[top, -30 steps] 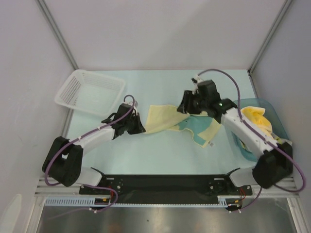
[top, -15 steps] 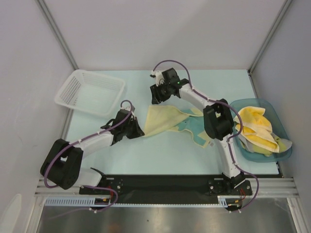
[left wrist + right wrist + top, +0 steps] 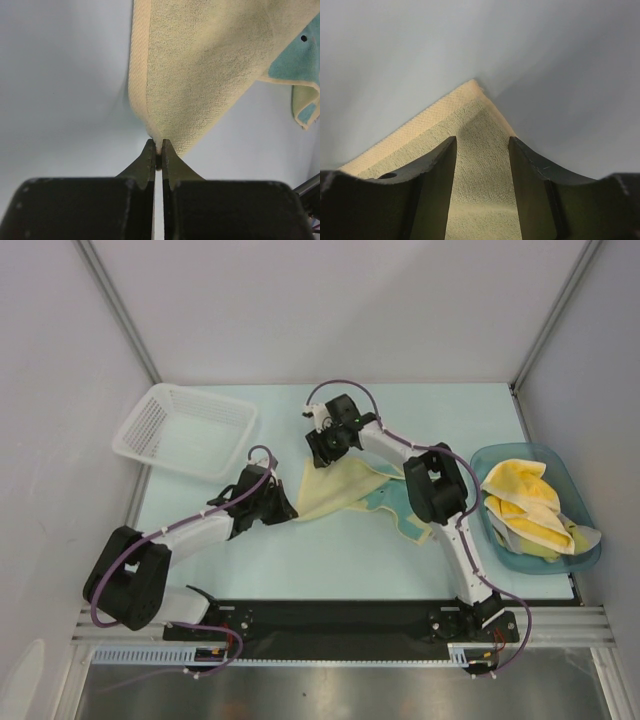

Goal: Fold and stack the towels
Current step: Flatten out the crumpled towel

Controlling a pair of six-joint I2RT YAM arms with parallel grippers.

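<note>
A pale yellow towel (image 3: 335, 485) lies crumpled at the table's middle, with teal cloth (image 3: 402, 502) at its right end. My left gripper (image 3: 288, 508) is shut on the towel's near-left corner; in the left wrist view the jaws (image 3: 157, 145) pinch the tip of the towel (image 3: 200, 65). My right gripper (image 3: 320, 452) is open over the towel's far-left corner. In the right wrist view its fingers (image 3: 440, 170) straddle that corner (image 3: 480, 165) without closing on it. More yellow towels (image 3: 525, 502) lie heaped in the blue tub (image 3: 590, 550).
A white mesh basket (image 3: 185, 428) stands at the far left of the table. The blue tub sits at the right edge. Grey walls close in the back and both sides. My right arm stretches across the towel from the right.
My right arm has swung left from near the tub to the towel's far-left corner and lowered there, open. My left gripper has stayed shut on the near-left corner.
</note>
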